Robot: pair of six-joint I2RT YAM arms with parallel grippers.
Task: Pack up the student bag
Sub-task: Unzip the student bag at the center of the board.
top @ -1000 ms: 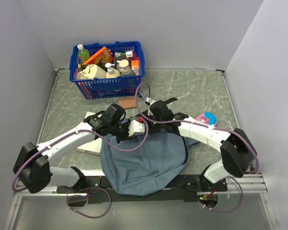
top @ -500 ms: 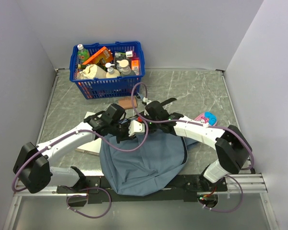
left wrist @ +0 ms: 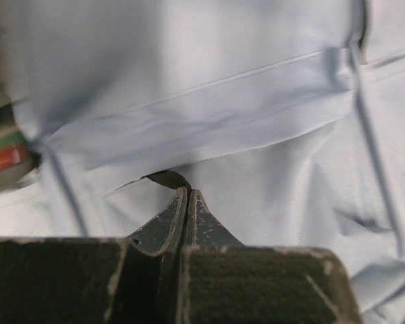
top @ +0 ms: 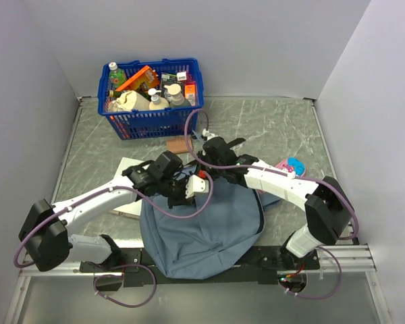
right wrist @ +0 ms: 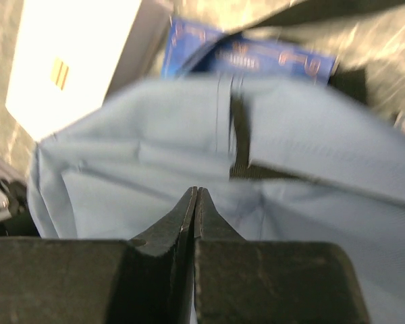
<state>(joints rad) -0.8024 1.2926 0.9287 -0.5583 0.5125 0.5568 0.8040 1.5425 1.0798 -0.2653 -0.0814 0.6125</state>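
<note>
The student bag (top: 202,229), soft grey-blue fabric, lies between the two arm bases near the table's front edge. My left gripper (top: 191,189) is at the bag's upper edge. In the left wrist view its jaws (left wrist: 187,192) are pressed together, pinching a dark pull tab (left wrist: 163,179) that comes out of a fabric fold. My right gripper (top: 212,174) hovers just behind the bag's top. In the right wrist view it (right wrist: 196,191) is shut, tips close over the bag cloth (right wrist: 142,175) below a black strap (right wrist: 239,138). No cloth shows between them.
A blue plastic basket (top: 152,118) full of bottles and packets stands at the back left. A white book (top: 129,167) lies under my left arm, also white book (right wrist: 74,61). A blue printed item (right wrist: 250,57) pokes out behind the bag. A pink pencil case (top: 291,165) sits to the right, a brown item (top: 179,144) behind.
My right gripper has closed and slid slightly left over the bag's top. My left gripper, still shut, has moved right and toward the front with the bag's edge.
</note>
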